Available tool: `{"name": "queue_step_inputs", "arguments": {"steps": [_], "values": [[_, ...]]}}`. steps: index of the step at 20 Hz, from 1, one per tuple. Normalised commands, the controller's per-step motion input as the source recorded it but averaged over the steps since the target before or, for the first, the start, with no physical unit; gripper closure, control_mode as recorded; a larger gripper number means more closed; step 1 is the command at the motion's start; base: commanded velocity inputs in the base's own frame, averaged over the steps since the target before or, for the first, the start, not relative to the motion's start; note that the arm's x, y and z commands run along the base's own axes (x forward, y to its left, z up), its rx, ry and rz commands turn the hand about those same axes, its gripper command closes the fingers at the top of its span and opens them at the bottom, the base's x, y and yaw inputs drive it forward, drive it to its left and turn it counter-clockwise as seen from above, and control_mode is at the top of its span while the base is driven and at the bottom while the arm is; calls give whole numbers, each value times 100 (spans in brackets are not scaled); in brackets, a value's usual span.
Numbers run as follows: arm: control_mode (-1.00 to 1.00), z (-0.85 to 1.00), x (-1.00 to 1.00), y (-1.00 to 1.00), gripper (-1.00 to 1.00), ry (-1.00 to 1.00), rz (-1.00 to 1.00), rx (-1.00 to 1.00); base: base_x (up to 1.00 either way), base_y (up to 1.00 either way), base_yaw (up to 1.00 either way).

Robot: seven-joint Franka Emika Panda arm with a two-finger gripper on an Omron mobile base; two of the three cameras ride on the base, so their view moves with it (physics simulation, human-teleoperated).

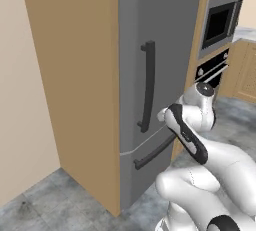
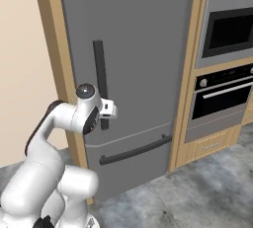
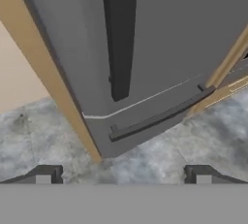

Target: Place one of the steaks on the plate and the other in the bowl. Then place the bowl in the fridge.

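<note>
The fridge [image 1: 165,50] [image 2: 143,44] [image 3: 184,34] is a tall grey unit between tan side panels, and its door is closed. A long dark vertical handle [image 1: 148,87] [image 2: 100,79] [image 3: 120,34] runs down the door. My gripper [image 2: 109,109] [image 3: 123,174] hovers just in front of the handle's lower end without touching it, open, its fingertips [image 3: 46,174] wide apart with nothing between them. The steaks, the plate and the bowl are out of view.
Below the door, the freezer drawer carries a dark horizontal handle [image 1: 155,152] [image 2: 136,150] [image 3: 160,116]. A built-in oven [image 1: 212,70] [image 2: 222,98] with a microwave [image 1: 220,22] [image 2: 230,29] above it stands to the fridge's right. A beige wall [image 1: 20,100] is on the left, with grey tiled floor [image 2: 197,197] below.
</note>
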Motion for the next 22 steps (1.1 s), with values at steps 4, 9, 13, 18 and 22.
{"name": "queue_step_inputs", "arguments": {"steps": [4,9,13,18,22], "values": [[-100,32,65,9,-100,14,8,11,0,0,0],[-100,0,43,16,-100,-5,0,0,0,0,0],[-100,0,47,33,-100,-22,0,0,0,0,0],[-100,0,64,10,-100,-7,0,0,0,0,0],[-100,0,78,-11,-100,6,7,1,0,0,0]]}}
